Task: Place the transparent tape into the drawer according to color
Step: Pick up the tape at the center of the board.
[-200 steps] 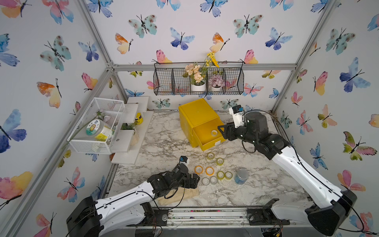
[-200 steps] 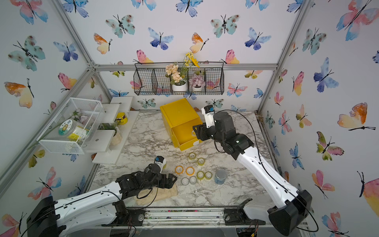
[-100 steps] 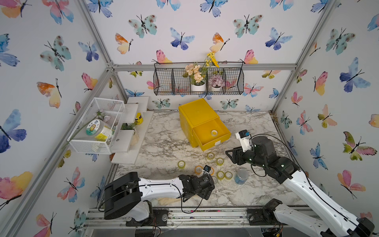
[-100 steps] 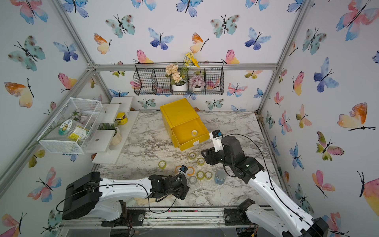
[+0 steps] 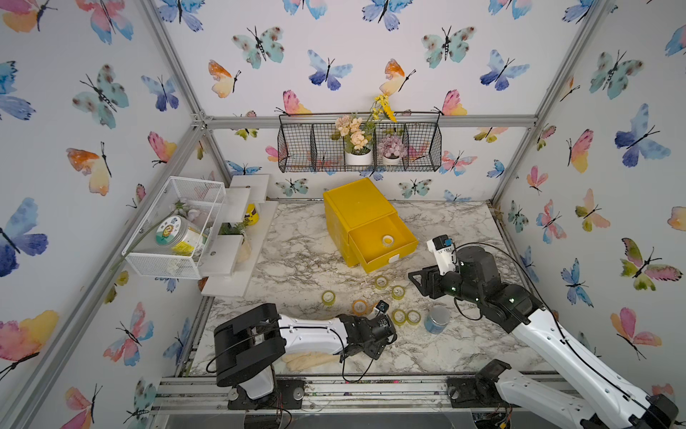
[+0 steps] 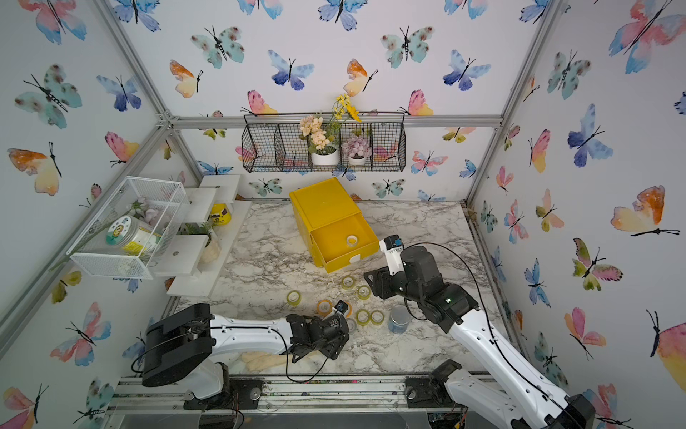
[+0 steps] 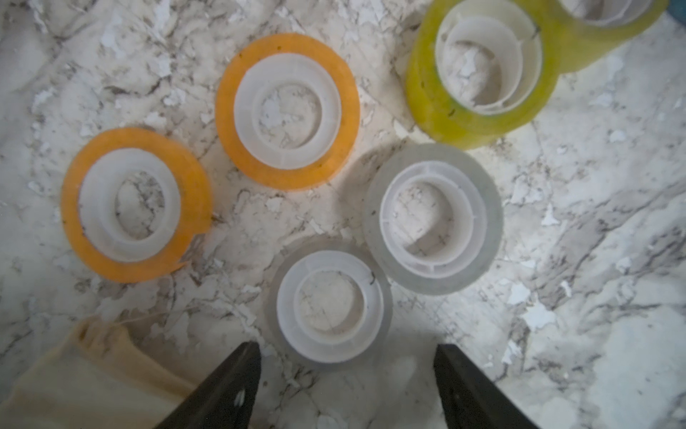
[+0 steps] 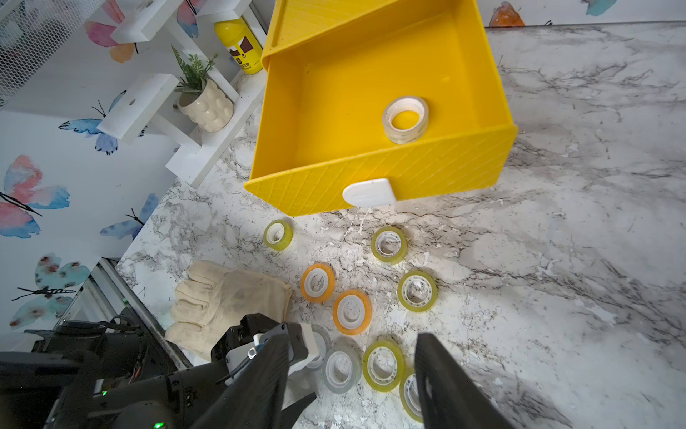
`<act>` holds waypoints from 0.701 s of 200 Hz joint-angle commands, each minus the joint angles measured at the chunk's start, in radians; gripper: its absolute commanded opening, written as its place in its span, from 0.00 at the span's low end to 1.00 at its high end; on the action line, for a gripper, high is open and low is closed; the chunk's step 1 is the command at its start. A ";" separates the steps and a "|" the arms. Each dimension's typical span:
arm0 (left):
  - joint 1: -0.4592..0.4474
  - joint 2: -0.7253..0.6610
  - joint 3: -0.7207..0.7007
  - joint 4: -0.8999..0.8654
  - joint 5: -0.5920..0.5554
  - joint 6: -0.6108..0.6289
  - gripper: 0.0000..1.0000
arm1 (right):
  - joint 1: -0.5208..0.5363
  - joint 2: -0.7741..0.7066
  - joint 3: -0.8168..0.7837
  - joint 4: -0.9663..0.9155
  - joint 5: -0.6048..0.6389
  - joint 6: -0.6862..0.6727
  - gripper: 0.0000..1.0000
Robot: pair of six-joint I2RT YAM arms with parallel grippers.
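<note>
Left wrist view: left gripper (image 7: 347, 349), jaws parted and empty, over the table (image 7: 594, 260); grey ring (image 7: 286, 301) just ahead of its fingertips, second grey ring (image 7: 493, 223) just beside that, two orange rings (image 7: 195, 193) (image 7: 224, 111) and a yellow-green ring (image 7: 419, 93) farther off. Right wrist view: right gripper (image 8: 352, 332), jaws parted and empty, above the ring cluster; clear ring (image 8: 404, 138) lying flat inside the open yellow drawer (image 8: 371, 167); all other rings on the table before the drawer front, a glove (image 8: 222, 297) beside them. Both top views: blue-grey tin (image 5: 437, 318) (image 6: 399, 320) near the cluster.
</note>
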 commanded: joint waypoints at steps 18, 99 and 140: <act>0.046 0.030 0.003 0.007 0.041 0.025 0.70 | 0.000 -0.026 0.042 -0.021 0.038 -0.008 0.59; 0.047 0.080 0.030 -0.040 0.061 0.031 0.57 | 0.000 -0.031 0.053 -0.030 0.061 -0.018 0.59; 0.046 0.076 0.035 -0.100 0.063 0.018 0.57 | 0.000 -0.028 0.060 -0.029 0.068 -0.021 0.60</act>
